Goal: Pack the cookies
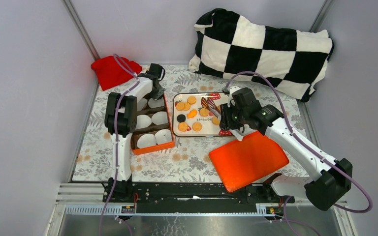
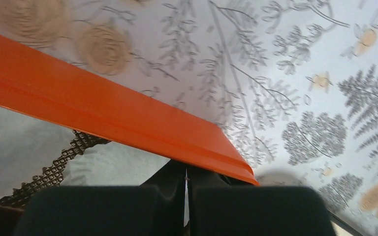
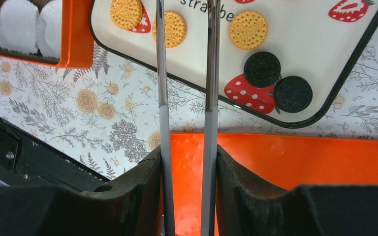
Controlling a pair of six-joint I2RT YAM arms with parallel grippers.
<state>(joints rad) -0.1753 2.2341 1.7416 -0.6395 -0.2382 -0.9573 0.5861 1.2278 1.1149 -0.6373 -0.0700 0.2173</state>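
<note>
Cookies: every one we can see lies on the tray; the orange-yellow cookies (image 3: 248, 30) number roughly eight in the top view, though the right arm hides part of the tray
Black cookies (image 3: 262, 69): two just beside each other at the tray corner nearest the lid, seen from the right wrist; one more on the tray's left half in the top view
Tray (image 3: 300, 39): one; white with a dark rim and strawberry prints; it lies on the table just right of the box
Box (image 2: 103, 113): one; orange and long; it stands left of the tray
Paper liners (image 1: 160, 118): six, white, set in three pairs down the length of the box
Lid (image 3: 300, 162): one; orange and flat; it lies on the table at the near side of the tray, just beside it
Tongs (image 3: 209, 73): one pair, metal; its two arms run side by side with a gap between them and reach out over the tray; we cannot tell whether the tips hold anything
Right gripper (image 3: 187, 157): clamped on the two arms of the tongs, above the lid's edge
Left gripper (image 2: 186, 172): at the far end of the box; its fingers are drawn together with only a sliver between them, right under the box's rim; we cannot tell whether they pinch the wall
Table (image 1: 187, 157): one; covered in a floral print
Red cloth (image 1: 109, 72): one, bunched at the far left corner
Checkered pillow (image 1: 266, 44): one, black and white, against the far wall
</note>
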